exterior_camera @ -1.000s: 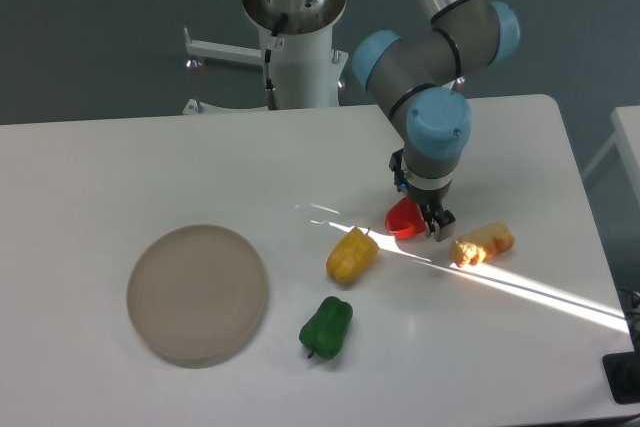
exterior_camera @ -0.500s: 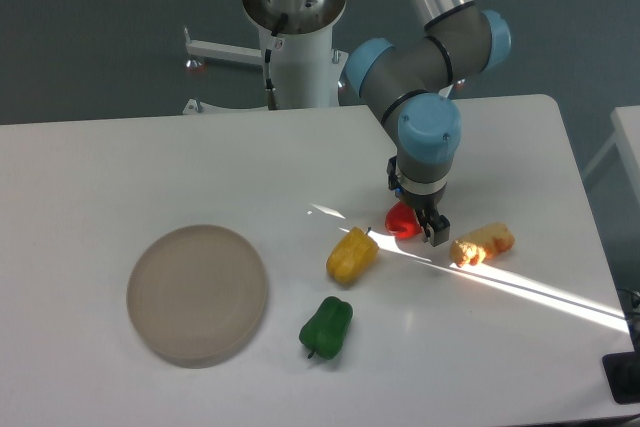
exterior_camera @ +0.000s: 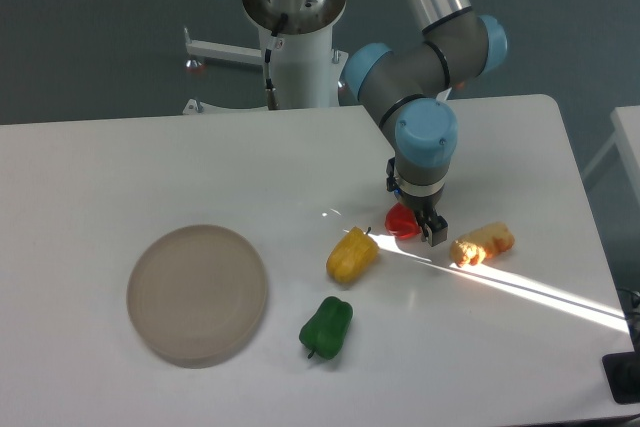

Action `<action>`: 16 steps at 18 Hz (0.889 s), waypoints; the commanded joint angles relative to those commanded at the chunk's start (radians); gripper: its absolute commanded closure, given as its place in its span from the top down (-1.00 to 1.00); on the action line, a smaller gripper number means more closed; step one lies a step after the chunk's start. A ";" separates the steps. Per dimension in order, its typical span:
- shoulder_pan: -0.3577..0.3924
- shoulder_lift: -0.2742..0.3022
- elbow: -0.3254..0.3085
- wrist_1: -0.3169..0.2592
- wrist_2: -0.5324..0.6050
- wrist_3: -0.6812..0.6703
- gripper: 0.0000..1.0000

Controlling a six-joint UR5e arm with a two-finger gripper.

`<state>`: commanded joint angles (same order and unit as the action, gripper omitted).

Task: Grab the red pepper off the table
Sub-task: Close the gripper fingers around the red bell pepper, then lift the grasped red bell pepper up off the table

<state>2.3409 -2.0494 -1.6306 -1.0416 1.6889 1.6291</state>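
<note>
The red pepper [exterior_camera: 401, 222] lies on the white table [exterior_camera: 120, 167], right of centre, and only its left part shows. My gripper [exterior_camera: 422, 225] points straight down right over it, still well above the table. One dark finger [exterior_camera: 437, 232] shows at the pepper's right side; the other is hidden behind the wrist. The jaws look open above the pepper. The pepper still rests on the table.
A yellow pepper [exterior_camera: 351, 255] lies just left of the red one. A green pepper [exterior_camera: 326, 327] lies below it. A tan ginger-like piece [exterior_camera: 482, 244] lies just right of the gripper. A round beige disc [exterior_camera: 197, 294] sits at the left. A sunlit streak crosses the table.
My gripper has shifted a little down over the red pepper. The pepper and the other things have not moved.
</note>
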 joint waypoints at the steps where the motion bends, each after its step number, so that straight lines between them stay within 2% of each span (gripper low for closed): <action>1: 0.000 0.000 0.000 0.000 0.000 0.000 1.00; 3: 0.000 -0.003 0.000 0.000 0.002 0.002 1.00; 6: 0.000 -0.005 0.002 0.000 0.017 0.002 0.60; 8: 0.000 -0.005 0.003 0.000 0.026 0.003 0.48; 16: 0.002 0.008 0.021 -0.012 0.032 0.002 0.29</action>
<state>2.3424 -2.0418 -1.6092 -1.0538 1.7211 1.6306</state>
